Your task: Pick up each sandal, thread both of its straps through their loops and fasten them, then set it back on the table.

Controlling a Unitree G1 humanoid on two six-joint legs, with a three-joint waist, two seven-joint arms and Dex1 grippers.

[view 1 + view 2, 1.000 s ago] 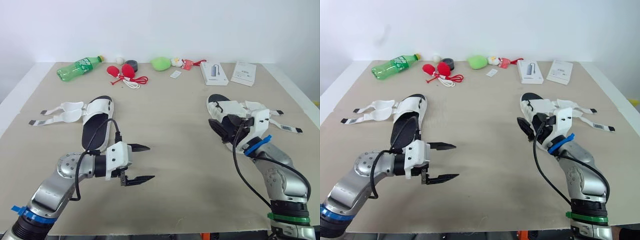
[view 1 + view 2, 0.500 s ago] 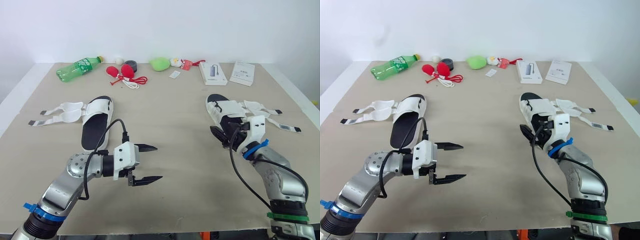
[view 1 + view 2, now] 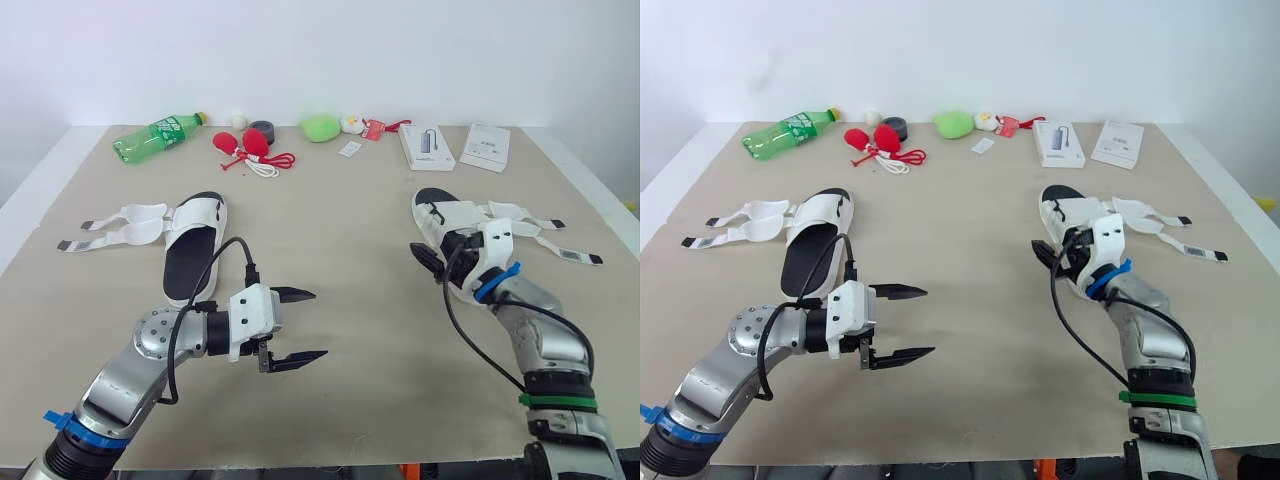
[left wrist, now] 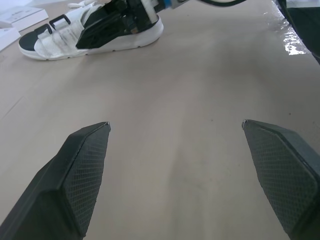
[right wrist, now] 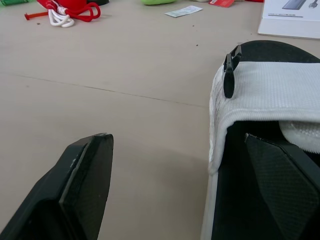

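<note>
The right hand (image 3: 1050, 258), fingers apart, straddles the side wall of the right sandal (image 3: 1072, 215) on the table (image 3: 970, 230). Closing there may shove the shoe sideways or catch its undone straps. The left hand (image 3: 928, 322) hovers spread, well apart from the left sandal (image 3: 815, 240).

Far side, you've got clutter in a row: green bottle (image 3: 160, 132) lying on its side at 10 o'clock; red bulbs (image 3: 248, 143) w/ red-white cord at 11, dark roll (image 3: 264, 128) just behind; green blob (image 3: 321, 127) approx. 12, small white packet (image 3: 351, 149) near it; device box (image 3: 428, 146) and plain white box (image 3: 486, 146) side by side at 1.
</note>
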